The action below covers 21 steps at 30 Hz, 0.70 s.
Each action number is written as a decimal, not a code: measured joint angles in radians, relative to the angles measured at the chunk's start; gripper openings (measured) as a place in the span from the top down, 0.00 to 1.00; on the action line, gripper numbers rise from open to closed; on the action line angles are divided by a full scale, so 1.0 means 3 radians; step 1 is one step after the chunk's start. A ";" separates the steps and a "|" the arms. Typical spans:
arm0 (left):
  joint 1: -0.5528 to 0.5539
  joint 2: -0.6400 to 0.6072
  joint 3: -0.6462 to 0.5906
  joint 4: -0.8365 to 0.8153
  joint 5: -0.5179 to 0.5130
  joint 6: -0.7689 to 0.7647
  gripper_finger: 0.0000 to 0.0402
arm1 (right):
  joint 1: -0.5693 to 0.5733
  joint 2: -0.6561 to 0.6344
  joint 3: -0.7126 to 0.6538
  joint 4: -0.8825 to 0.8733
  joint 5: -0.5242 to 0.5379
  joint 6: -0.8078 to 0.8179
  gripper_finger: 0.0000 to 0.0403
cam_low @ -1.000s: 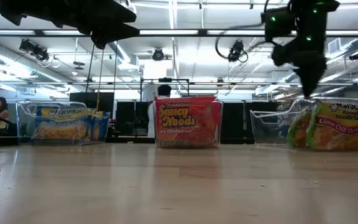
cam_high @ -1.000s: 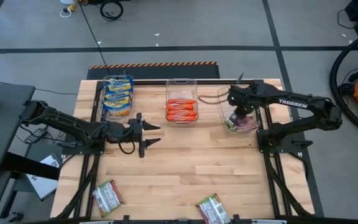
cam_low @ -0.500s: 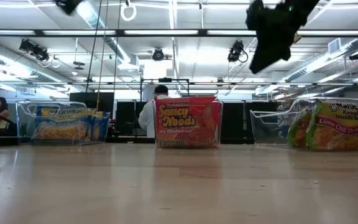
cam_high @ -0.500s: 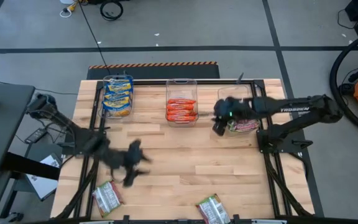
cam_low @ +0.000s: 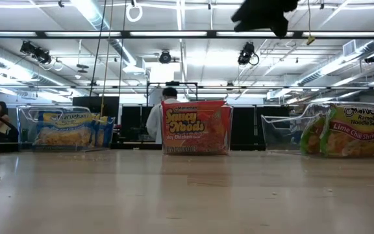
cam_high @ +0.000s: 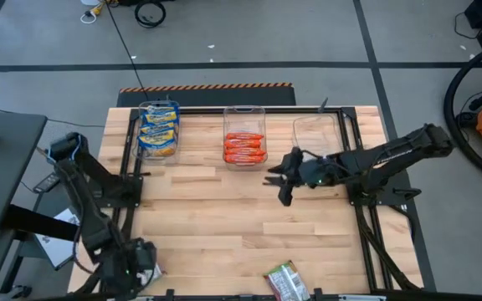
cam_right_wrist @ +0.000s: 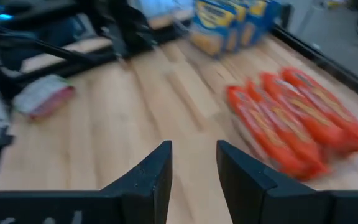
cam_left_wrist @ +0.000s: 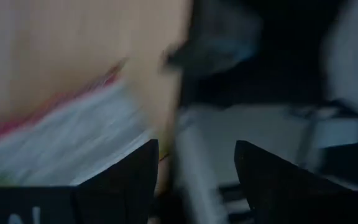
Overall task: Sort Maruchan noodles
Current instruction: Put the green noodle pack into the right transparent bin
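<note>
Three clear bins (cam_high: 244, 113) at twelve o'clock hold sorted noodle packets (cam_high: 244, 147).
Left gripper (cam_high: 137, 259), fingers apart, has swung to seven o'clock over a loose packet (cam_left_wrist: 61, 134); right gripper (cam_high: 279, 179), empty and parted, left its bin.

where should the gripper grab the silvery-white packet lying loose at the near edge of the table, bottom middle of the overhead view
The silvery-white flat ramen packet with green and pink print lies flat on the wooden table, turned at a slant and apart from other packets. Probably best to come straight down from above and pinch across its narrow width near the middle, jaws turned to match the slant. Its lower end runs toward the picture's edge.
</note>
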 joint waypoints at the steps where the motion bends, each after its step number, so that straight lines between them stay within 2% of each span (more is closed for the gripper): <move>1: -0.0058 0.0043 -0.0002 -0.0152 0.0079 -0.0015 0.47 | 0.0037 0.0038 0.0000 0.0102 0.0018 -0.0018 0.68; 5: -0.0178 0.0219 -0.0003 -0.0645 0.0384 0.0282 0.47 | 0.0167 0.0200 0.0000 0.0415 0.0024 -0.0019 0.68; 12: -0.0161 0.0658 -0.0003 -0.0707 0.0368 0.1597 0.47 | 0.0327 0.0310 -0.0001 0.0588 0.0038 0.0204 0.68; 16: -0.0033 0.0908 -0.0002 -0.0709 0.0266 0.2120 0.47 | 0.0403 0.0326 -0.0001 0.0643 0.0054 0.0294 0.68; 21: 0.0332 0.0959 0.0002 -0.0703 -0.0095 0.2409 0.47 | 0.0490 0.0329 -0.0001 0.0777 0.0123 0.0310 0.68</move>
